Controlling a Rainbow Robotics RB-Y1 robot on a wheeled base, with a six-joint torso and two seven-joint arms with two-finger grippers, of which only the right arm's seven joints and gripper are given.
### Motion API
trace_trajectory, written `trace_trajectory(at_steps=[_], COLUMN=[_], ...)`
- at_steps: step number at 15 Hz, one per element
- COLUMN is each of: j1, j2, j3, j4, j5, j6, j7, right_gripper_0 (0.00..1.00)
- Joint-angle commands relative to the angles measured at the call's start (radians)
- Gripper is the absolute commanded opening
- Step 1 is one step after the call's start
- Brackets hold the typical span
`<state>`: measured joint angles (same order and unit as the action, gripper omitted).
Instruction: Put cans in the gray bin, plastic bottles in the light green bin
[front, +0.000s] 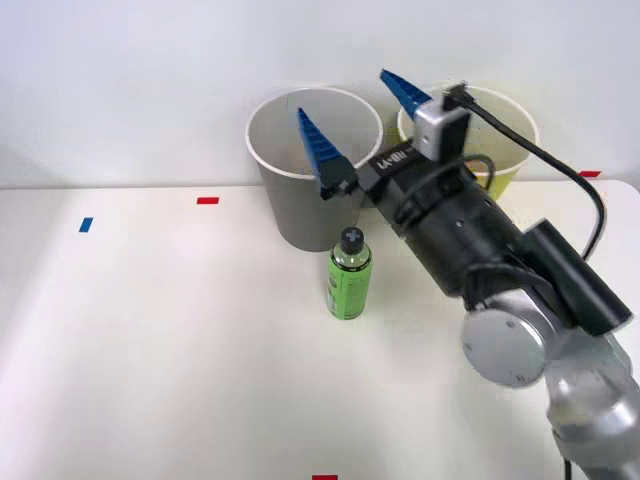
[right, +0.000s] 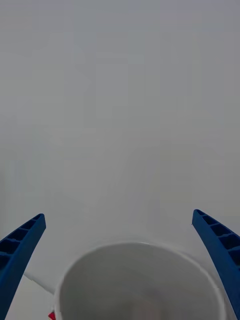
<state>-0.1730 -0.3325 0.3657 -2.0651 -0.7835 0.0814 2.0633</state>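
While the right tool (front: 355, 105) hung wide and empty, the green-labelled, black-capped plastic bottle (front: 349, 274) stood upright on the white bench (front: 150, 340). It looked light, smooth and slippery, so its mid-body seemed the best hold.

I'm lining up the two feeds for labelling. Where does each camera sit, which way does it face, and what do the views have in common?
Front view: sits above the arms, facing forward and down at the white table; shows the gray bin, light green bin, green bottle and the right arm with its open right gripper above the bins.
Right wrist view: rides the right arm's wrist, facing past its blue fingers toward the wall and down into the gray bin.
Shared: the gray bin and the open right gripper.
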Motion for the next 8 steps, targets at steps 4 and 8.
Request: trace_trajectory(at_steps=[4,8], j1=[0.434,0.652], j2=[-0.092,-0.108], j3=[-0.142,-0.151], j4=[-0.320,-0.343], j5=[0.010,0.021], j6=[-0.015,-0.164], j7=[0.017,0.032], right_gripper_0=[1.00,1.00])
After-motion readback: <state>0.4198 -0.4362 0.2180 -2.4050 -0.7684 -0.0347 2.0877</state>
